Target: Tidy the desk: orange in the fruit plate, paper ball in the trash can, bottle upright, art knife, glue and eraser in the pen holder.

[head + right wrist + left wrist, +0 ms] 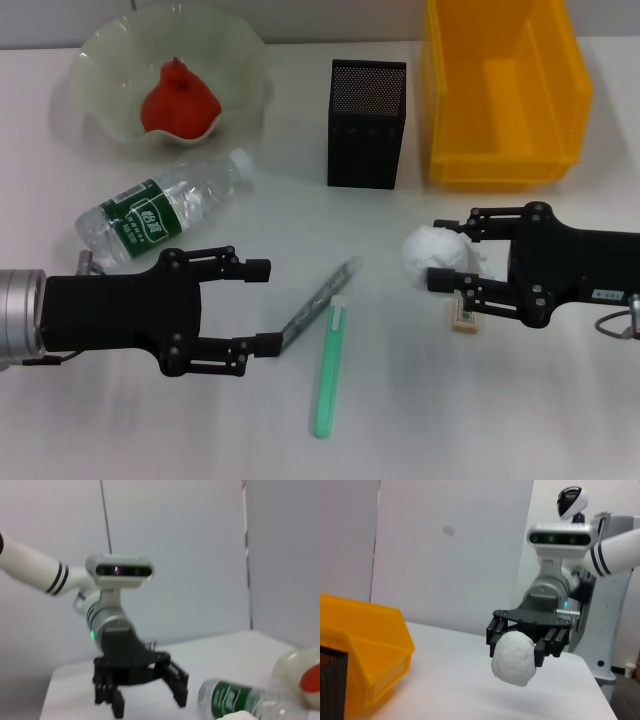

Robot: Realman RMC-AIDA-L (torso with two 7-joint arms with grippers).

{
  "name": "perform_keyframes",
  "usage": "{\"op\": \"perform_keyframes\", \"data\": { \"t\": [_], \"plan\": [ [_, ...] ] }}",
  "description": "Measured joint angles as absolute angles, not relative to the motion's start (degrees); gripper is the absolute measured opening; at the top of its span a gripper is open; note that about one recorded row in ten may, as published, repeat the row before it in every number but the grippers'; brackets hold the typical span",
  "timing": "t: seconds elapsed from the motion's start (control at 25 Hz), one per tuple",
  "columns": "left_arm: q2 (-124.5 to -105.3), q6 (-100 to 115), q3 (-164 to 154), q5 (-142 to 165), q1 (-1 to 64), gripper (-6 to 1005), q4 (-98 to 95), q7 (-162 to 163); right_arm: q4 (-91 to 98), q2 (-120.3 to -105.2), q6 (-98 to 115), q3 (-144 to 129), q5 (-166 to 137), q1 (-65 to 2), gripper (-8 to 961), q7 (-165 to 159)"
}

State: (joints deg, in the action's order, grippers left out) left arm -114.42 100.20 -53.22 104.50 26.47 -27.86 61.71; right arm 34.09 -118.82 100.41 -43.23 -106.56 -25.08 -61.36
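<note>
My right gripper (pixel 442 253) is shut on the white paper ball (pixel 432 256), in front of the yellow trash can (pixel 505 90). The left wrist view shows that paper ball (pixel 514 656) held well above the table. The beige eraser (pixel 465 316) lies under the right gripper's near finger. My left gripper (pixel 263 306) is open, well above the table near the end of the grey art knife (pixel 322 298). The green glue stick (pixel 330 372) lies beside the knife. The bottle (pixel 160 212) lies on its side. The orange (pixel 180 100) sits in the fruit plate (pixel 100 52). The black pen holder (pixel 367 125) stands upright.
The trash can is at the back right with the pen holder to its left and the fruit plate at the back left. The right wrist view shows the left gripper (pixel 142 695) with the lying bottle (pixel 240 700) beside it.
</note>
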Motion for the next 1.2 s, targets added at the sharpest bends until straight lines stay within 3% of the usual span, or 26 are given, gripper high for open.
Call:
{"op": "perform_keyframes", "data": {
  "t": [0.72, 1.2],
  "plan": [
    [-114.87, 100.5, -53.1, 104.5, 27.0, 786, -27.8, 61.8, 17.2, -119.39, 91.1, -22.9, -91.4, -23.6, 484, -40.6],
    [-114.87, 101.2, -53.1, 104.5, 27.0, 783, -28.1, 61.9, 15.5, -119.31, 73.5, -23.1, -85.3, -30.9, 484, -40.2]
  ]
}}
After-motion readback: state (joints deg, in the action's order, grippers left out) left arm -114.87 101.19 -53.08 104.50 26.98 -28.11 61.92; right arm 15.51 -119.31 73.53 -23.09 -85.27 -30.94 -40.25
